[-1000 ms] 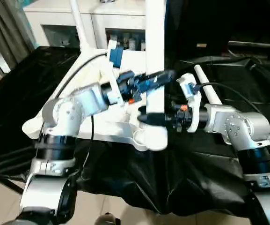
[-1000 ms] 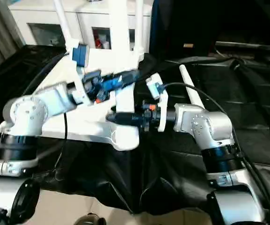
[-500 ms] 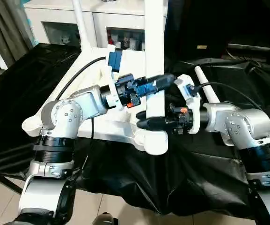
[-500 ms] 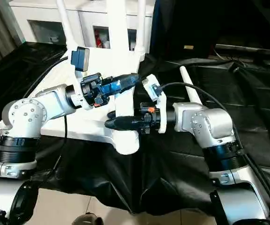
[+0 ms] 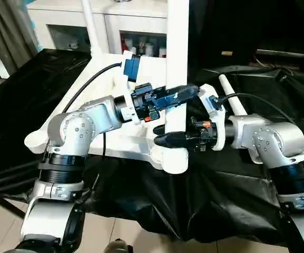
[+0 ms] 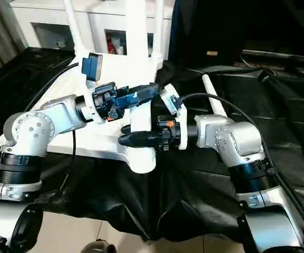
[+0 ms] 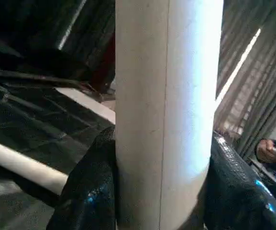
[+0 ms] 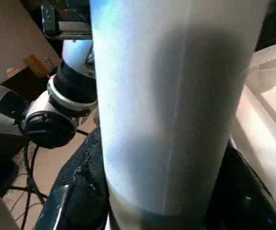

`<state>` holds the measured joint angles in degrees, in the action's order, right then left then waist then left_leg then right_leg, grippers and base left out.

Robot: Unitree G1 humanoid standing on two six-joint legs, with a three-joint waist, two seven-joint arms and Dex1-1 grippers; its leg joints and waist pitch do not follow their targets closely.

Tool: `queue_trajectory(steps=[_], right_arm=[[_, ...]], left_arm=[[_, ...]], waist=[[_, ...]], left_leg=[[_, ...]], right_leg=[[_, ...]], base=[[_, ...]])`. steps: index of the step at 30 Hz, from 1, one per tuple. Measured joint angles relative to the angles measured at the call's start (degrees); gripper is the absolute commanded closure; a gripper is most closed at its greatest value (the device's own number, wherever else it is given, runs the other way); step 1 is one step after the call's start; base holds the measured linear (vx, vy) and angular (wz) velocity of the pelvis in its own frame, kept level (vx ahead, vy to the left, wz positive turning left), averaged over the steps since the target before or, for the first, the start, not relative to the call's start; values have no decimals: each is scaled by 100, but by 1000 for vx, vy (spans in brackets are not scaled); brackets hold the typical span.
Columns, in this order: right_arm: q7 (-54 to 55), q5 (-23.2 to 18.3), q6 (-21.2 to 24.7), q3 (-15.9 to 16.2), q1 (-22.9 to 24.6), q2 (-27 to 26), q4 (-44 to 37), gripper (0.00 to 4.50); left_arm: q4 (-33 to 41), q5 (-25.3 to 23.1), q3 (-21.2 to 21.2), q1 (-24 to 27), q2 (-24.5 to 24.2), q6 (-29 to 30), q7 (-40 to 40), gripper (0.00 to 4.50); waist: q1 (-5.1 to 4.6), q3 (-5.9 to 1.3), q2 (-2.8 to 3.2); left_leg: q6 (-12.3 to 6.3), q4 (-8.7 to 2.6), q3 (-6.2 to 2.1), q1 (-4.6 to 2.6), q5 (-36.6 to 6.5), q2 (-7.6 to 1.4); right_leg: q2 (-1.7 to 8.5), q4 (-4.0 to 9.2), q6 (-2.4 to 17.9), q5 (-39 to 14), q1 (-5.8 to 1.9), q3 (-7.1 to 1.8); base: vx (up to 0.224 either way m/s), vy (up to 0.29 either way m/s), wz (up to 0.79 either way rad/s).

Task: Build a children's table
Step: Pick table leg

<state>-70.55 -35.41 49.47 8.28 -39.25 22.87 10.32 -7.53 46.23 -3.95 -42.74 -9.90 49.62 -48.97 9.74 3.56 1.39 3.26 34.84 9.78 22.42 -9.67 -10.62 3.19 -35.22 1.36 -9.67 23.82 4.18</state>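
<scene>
Grippers, left (image 5: 186, 93) and right (image 5: 162, 139), both clamp 1 upright white leg (image 5: 176, 58); no writing legible.

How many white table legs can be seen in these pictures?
4: one upright leg held by both grippers, two standing at the tabletop's far corners, one lying on the black cloth. None seems hidden.

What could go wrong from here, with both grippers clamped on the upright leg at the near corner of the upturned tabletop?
The leg is tall, and the left gripper and right gripper both hold it low, so it may tilt and jam in the corner socket. That corner overhangs the black-draped table edge; downward force could tip the tabletop.
</scene>
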Motion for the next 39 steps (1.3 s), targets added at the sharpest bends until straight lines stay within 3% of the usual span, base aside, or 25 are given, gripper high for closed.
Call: queue_trajectory(steps=[3,6,15,20,27,30,39], right_arm=[[150,2,-102,-117,0,-119,15,260],[433,-71,-262,-366,43,-406,-5,260],[1006,-219,-527,-499,448,-901,-230,260],[1040,-91,-744,-432,826,-874,-546,261],[1040,57,-898,-202,829,-782,-596,261],[1060,164,-920,-156,830,-742,-617,261],[1168,337,-1033,-138,817,-646,-572,261]], left_arm=[[22,4,-100,63,171,-235,125,262],[118,124,-468,304,476,-610,270,262],[200,381,-768,632,565,-671,366,262],[269,45,-261,626,262,-814,-23,262],[409,-268,171,525,40,-782,-281,262],[388,-384,287,486,30,-830,-300,192],[273,-452,255,446,177,-886,-265,142]], waist=[[-1,0,-3],[-11,-1,-13],[13,-4,-17],[2,-4,-13],[-31,-4,-11],[-19,-4,-11],[-26,-4,-12]], left_leg=[[0,1,0,0,0,0],[0,1,0,-1,0,-2],[-1,8,5,-3,1,-1],[0,3,6,-20,1,-2],[3,1,7,-28,3,-3],[2,2,7,-27,3,-2],[2,2,7,-31,3,-2]], right_leg=[[0,-2,0,0,0,0],[0,-2,1,0,1,1],[7,0,-1,4,-12,1],[7,2,-7,1,-24,1],[6,-1,-8,2,-27,1],[6,1,-7,2,-31,1],[7,1,-7,2,-34,1]], base=[[0,0,0],[0,0,0],[0,0,0],[0,0,0],[0,0,0],[0,0,0],[0,0,0]])
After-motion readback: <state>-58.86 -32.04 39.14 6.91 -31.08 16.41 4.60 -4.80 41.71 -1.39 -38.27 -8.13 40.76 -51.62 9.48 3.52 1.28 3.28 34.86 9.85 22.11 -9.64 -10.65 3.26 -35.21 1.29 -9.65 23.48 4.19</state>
